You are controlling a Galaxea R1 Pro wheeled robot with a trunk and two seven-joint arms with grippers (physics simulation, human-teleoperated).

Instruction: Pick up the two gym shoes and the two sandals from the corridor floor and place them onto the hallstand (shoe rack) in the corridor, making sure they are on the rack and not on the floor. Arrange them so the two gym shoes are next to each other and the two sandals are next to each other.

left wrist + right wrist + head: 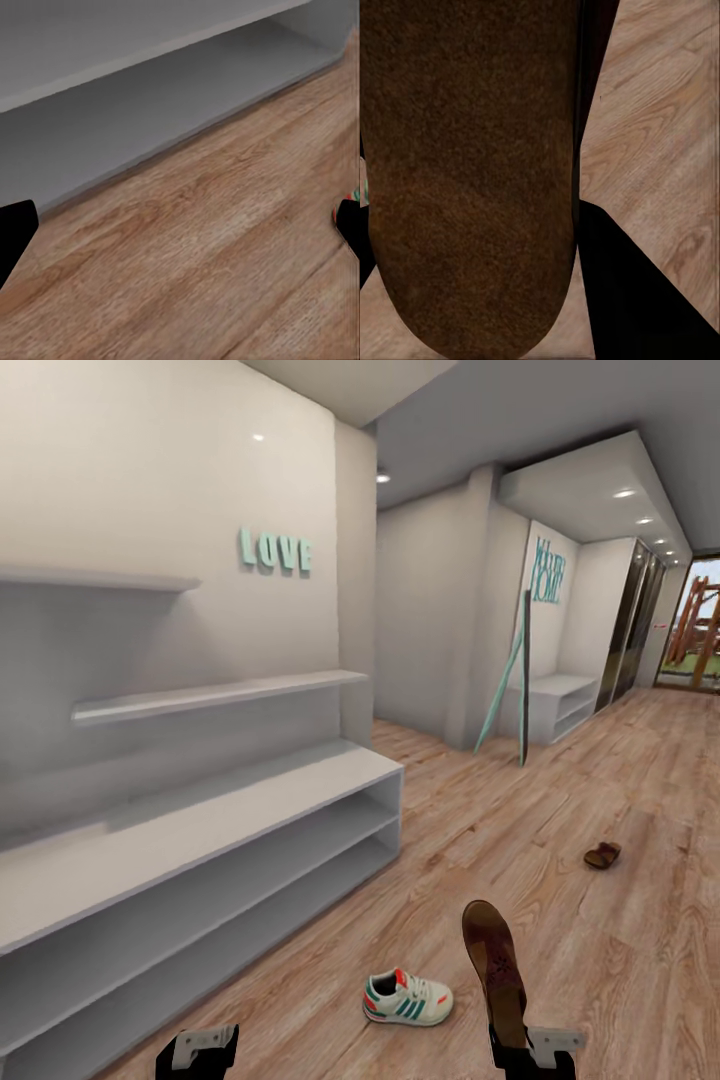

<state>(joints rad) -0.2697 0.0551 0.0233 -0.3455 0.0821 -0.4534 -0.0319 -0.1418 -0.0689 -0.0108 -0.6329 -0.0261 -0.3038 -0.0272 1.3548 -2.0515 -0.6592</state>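
Head view: right tool (522, 1050) clamped on the heel end of a sandal (494, 968), held upright just right of a sneaker (406, 997) lying on the floor (560, 800); second sandal (602, 854) farther off from the sneaker; shoe rack (200, 860) left of it, shelves bare. Left tool (200, 1050) low near the rack, grip not discernible. Left wrist view: dark fingertips (15, 232) spread wide, nothing between; rack's bottom shelf ahead. Right wrist view: mottled footbed (472, 172) close up. Likely light, flat, fairly stiff; heel-end pinch may let it swing.

Each arm ends in a black body capped by a light-grey bracket: the left pincer (200, 1052) and right pincer (535, 1050) alike, with dark matte fingers (15, 232).
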